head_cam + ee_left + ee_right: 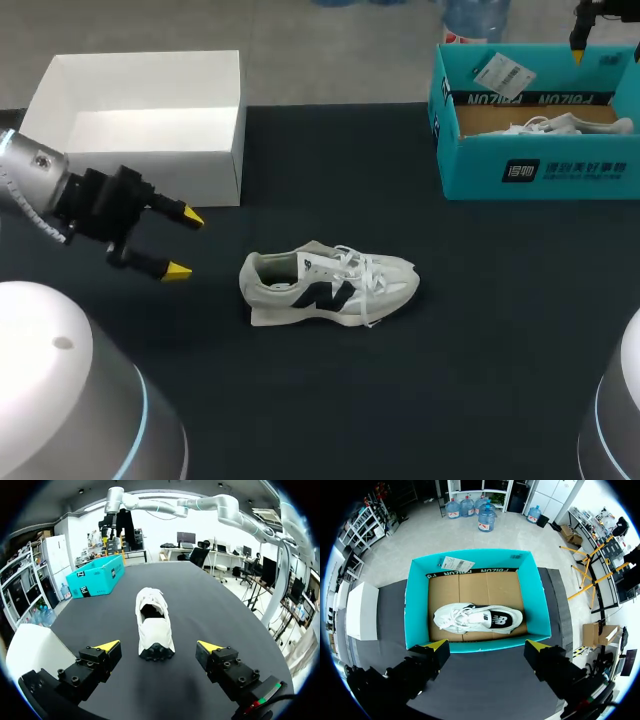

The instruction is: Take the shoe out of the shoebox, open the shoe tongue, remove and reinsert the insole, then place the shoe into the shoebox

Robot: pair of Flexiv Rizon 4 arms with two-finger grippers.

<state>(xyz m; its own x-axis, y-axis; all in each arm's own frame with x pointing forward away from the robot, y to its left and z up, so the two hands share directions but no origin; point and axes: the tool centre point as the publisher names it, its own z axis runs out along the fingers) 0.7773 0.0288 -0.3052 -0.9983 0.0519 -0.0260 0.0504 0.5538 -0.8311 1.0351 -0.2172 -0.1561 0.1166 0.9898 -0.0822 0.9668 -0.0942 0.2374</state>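
A white shoe (328, 285) with a dark side mark lies on its sole in the middle of the dark table, heel toward my left arm. My left gripper (184, 243) is open a short way from the heel; in its wrist view the shoe (154, 624) lies ahead of the gripper (161, 646), heel nearest. The teal shoebox (530, 120) stands at the back right with a second white shoe (477, 618) inside. My right gripper (486, 644) hangs open high above the shoebox (475, 596); only its black fingers with their yellow tips show in the head view.
A white box lid (140, 120) stands at the back left, just behind my left gripper. A paper tag (505, 73) lies on the teal box's back edge. Bare dark tabletop (450, 350) runs along the front.
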